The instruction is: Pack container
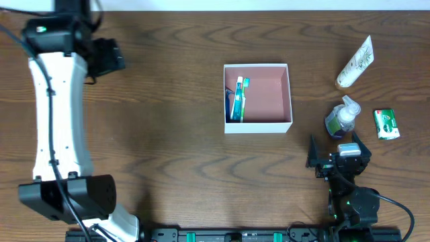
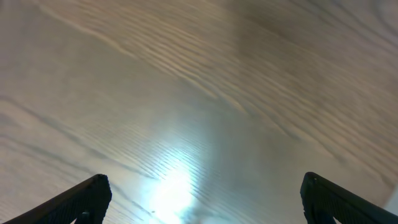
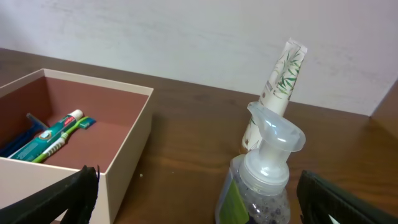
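Brown wood table (image 1: 168, 134), white wall (image 3: 186, 37) behind. The container (image 1: 256, 126) sits near the middle, a bit toward 2 o'clock. L gripper (image 2: 205, 202) at 10 o'clock & R gripper (image 1: 334, 151) at 4 o'clock: fingers wide apart, holding nothing.

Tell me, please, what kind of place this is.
Probably a robot test bench: a white robot arm over a brown wooden table, with a clear pump bottle and a white-walled square box laid out.
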Robot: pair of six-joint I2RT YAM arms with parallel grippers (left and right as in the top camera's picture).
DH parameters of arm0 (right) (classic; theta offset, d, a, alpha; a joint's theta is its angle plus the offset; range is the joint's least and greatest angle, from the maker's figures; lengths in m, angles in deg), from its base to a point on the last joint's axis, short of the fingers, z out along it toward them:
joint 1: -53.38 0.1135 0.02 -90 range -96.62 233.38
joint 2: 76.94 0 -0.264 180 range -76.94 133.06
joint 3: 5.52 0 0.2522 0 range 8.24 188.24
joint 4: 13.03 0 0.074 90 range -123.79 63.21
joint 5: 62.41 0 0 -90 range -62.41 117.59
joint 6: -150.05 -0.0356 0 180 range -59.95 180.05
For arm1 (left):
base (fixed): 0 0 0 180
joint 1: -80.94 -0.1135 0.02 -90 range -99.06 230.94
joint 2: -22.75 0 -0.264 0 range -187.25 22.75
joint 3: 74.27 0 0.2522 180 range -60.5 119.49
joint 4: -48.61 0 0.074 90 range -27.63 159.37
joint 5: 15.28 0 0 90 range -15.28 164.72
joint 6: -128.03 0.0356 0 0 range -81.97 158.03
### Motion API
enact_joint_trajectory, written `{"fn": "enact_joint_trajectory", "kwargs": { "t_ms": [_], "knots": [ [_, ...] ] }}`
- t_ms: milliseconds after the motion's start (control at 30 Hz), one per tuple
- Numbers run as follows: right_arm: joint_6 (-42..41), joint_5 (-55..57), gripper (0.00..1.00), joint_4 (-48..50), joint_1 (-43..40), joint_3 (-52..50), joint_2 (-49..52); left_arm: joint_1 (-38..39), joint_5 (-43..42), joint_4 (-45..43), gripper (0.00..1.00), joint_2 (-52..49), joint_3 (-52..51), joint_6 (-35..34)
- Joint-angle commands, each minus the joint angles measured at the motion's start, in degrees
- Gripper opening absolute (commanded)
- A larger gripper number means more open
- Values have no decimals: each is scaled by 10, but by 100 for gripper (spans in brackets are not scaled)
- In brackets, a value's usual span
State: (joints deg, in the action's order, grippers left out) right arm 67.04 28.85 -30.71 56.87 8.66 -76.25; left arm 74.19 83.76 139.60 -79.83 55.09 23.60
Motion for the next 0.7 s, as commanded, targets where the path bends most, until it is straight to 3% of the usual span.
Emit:
{"fn": "enact_joint_trajectory", "kwargs": {
  "t_ms": [0,667],
  "knots": [
    [8,4,99,-2,-6,-1,-4,-36,7,-2,98,-4,-6,-5],
    [8,4,99,-2,-6,-1,-4,-66,7,-25,98,-4,-6,-5]
  ]
}}
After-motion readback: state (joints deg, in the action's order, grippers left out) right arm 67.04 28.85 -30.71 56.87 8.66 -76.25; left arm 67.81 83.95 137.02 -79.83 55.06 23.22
